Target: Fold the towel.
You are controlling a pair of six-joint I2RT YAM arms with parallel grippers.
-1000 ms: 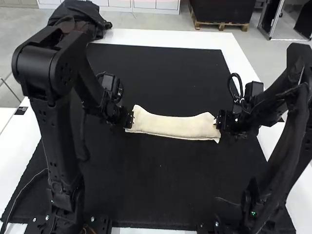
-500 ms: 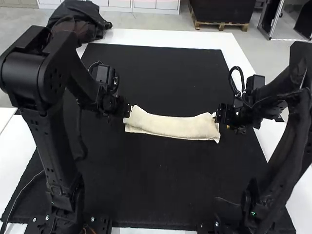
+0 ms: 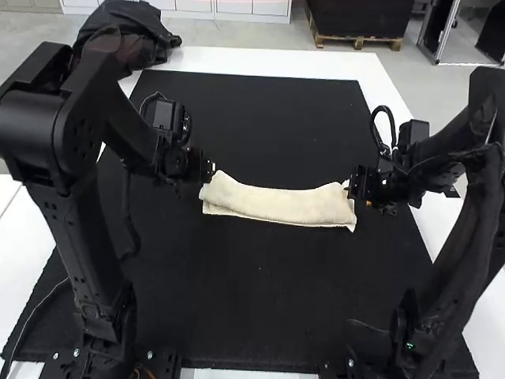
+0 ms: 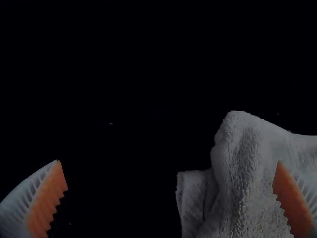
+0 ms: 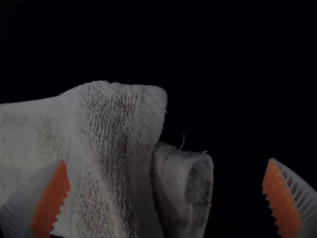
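The left gripper (image 3: 210, 169) is at the left end of the cream towel (image 3: 276, 204), which lies folded into a long narrow strip across the black mat. At the strip's other end is the right gripper (image 3: 352, 186). In the left wrist view the left gripper (image 4: 171, 198) stands wide open, one finger over the towel (image 4: 247, 173) and the other over dark mat. The right wrist view has the right gripper (image 5: 166, 198) wide open too, its fingers on either side of the towel's layered, curled end (image 5: 183, 188).
The black mat (image 3: 260, 292) spreads around the towel on a white table (image 3: 260, 61). A dark bundled bag (image 3: 130, 31) lies at the table's back left corner. A thin cable (image 3: 47, 298) runs along the mat's left part.
Both grippers have stayed open at the towel's ends. The left one has risen and the right one slightly; the towel has stayed nearly the same.
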